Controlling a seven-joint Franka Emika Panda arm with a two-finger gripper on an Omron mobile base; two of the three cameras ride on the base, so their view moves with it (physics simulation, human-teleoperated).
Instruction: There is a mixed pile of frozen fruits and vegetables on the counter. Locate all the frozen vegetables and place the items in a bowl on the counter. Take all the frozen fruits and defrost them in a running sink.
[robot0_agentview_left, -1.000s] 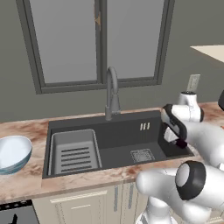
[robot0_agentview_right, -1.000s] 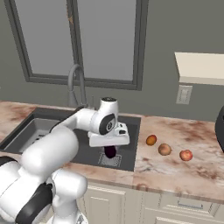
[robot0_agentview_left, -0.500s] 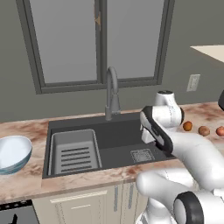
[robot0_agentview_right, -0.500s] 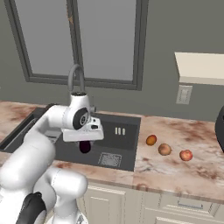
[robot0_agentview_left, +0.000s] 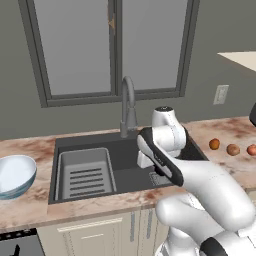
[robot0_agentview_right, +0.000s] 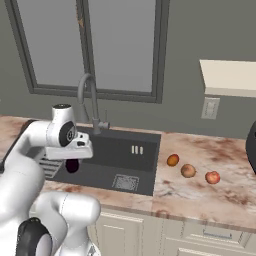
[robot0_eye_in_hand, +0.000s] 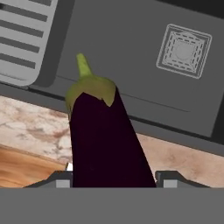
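The gripper (robot0_agentview_right: 73, 161) is clamped on a dark purple eggplant (robot0_eye_in_hand: 105, 144), holding it over the sink (robot0_agentview_right: 125, 160). The bowl (robot0_agentview_left: 16, 175) sits on the counter (robot0_agentview_right: 210, 195) at nine o'clock from the basin, the three other pieces at three o'clock

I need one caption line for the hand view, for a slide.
End effector shut on a dark purple eggplant with a green stem, held above the front edge of the dark grey rectangular sink.
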